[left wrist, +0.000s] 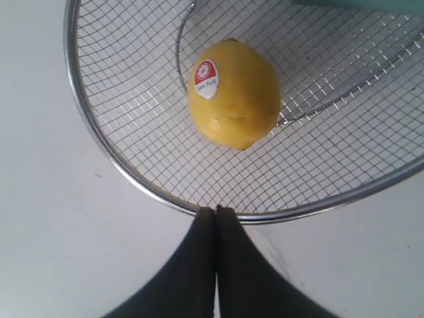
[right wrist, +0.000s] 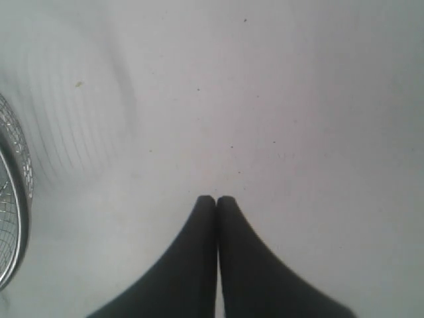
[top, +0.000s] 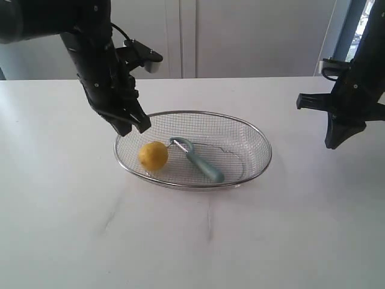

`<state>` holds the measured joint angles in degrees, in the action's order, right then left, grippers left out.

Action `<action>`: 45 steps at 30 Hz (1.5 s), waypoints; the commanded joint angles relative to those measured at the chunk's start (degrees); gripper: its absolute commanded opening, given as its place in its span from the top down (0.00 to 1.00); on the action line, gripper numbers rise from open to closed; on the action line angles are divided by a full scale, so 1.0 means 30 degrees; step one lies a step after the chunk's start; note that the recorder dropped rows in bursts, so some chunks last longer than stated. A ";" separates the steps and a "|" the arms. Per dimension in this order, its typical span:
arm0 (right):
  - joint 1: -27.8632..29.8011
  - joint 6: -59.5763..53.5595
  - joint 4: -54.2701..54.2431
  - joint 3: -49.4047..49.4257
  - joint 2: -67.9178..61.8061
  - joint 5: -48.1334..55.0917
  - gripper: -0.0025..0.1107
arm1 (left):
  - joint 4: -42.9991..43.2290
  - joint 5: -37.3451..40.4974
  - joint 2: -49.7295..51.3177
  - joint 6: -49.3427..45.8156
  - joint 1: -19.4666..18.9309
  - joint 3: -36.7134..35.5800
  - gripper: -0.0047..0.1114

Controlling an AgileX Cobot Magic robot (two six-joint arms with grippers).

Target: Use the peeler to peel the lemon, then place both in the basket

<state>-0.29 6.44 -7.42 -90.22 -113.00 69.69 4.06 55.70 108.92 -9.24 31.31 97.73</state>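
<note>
Jaws of left gripper [left wrist: 216, 212] and right gripper [right wrist: 216, 200] tight together, apparently empty.

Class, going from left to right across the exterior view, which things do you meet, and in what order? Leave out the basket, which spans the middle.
left tool → lemon → peeler → right tool

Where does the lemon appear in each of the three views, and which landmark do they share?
Exterior view: the lemon lies in the left part of the basket, beside the blade head of the peeler.
Left wrist view: the lemon sits inside the basket, just past its rim from the shut left end effector, sticker towards the camera.
Right wrist view: not in it.
Shared landmark: the basket's metal rim, seen in all three views.
</note>
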 commanded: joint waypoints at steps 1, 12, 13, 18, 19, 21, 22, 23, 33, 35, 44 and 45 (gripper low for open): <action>0.0097 -0.0048 0.0067 -0.0110 0.0196 0.0091 0.98 | 0.0009 0.1078 -0.0537 0.0663 -0.1185 0.0122 0.96; 0.0097 -0.0048 0.0067 -0.0110 0.0196 0.0091 0.98 | -0.0082 0.3850 -0.0537 0.2949 -0.5528 0.0087 0.96; 0.0097 -0.0048 0.0067 -0.0110 0.0196 0.0091 0.98 | -0.0082 0.3926 -0.0537 0.3309 -0.5709 0.0087 0.96; 0.0097 -0.0048 0.0067 -0.0110 0.0196 0.0091 0.98 | -0.0200 0.4629 -0.0537 0.4657 -0.6775 0.0009 0.96; 0.0097 -0.0048 0.0067 -0.0110 0.0196 0.0091 0.98 | -0.0200 0.4754 -0.0537 0.4743 -0.6855 0.0009 0.96; 0.0097 -0.0048 0.0067 -0.0110 0.0196 0.0091 0.98 | -0.0200 0.4754 -0.0537 0.5005 -0.6944 0.0009 0.96; 0.0097 -0.0048 0.0067 -0.0110 0.0196 0.0091 0.98 | -0.0200 0.4754 -0.0537 0.5086 -0.6944 0.0009 0.96; 0.0097 -0.0048 0.0067 -0.0110 0.0196 0.0091 0.98 | -0.0200 0.4754 -0.0537 0.5176 -0.6944 0.0009 0.96; 0.0097 -0.0048 0.0067 -0.0110 0.0196 0.0091 0.98 | -0.0838 0.4754 -0.0658 0.5230 -0.6944 -0.0033 0.96; 0.0097 -0.0048 0.0067 -0.0110 0.0196 0.0091 0.98 | -0.0838 0.4754 -0.0991 0.5144 -0.6944 -0.0383 0.96; 0.0097 -0.0048 0.0067 -0.0110 0.0196 0.0091 0.98 | -0.0838 0.4751 -0.3948 0.5152 -0.6944 -0.2972 0.96; 0.0097 -0.0048 0.0067 -0.0110 0.0196 0.0091 0.98 | -0.0849 0.4532 -0.4345 0.5152 -0.6944 -0.3370 0.96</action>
<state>-0.29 6.44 -7.42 -90.22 -113.00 69.69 2.35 64.64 99.38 5.90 10.73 90.43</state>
